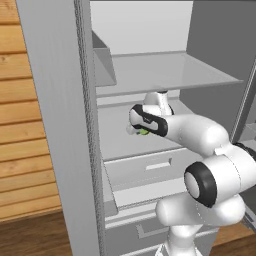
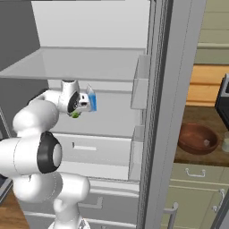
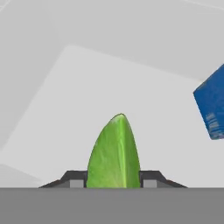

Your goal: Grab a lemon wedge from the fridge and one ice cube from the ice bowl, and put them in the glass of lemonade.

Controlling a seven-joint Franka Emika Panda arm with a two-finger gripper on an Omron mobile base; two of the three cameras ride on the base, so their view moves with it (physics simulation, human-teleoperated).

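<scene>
Lemon wedge [image 3: 114,153] sat between the gripper [image 3: 113,183] fingers [image 3: 75,180], flush on both sides, inside the fridge [image 1: 60,125]; blue carton [image 3: 213,103] at 2 o'clock.

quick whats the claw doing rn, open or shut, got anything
claw: closed around the lemon wedge, a finger on each side of it, inside the fridge.

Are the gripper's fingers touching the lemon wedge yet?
Touching. In the hand view both fingertips sit flush against the sides of the lemon wedge, with no gap showing on either side.
</scene>
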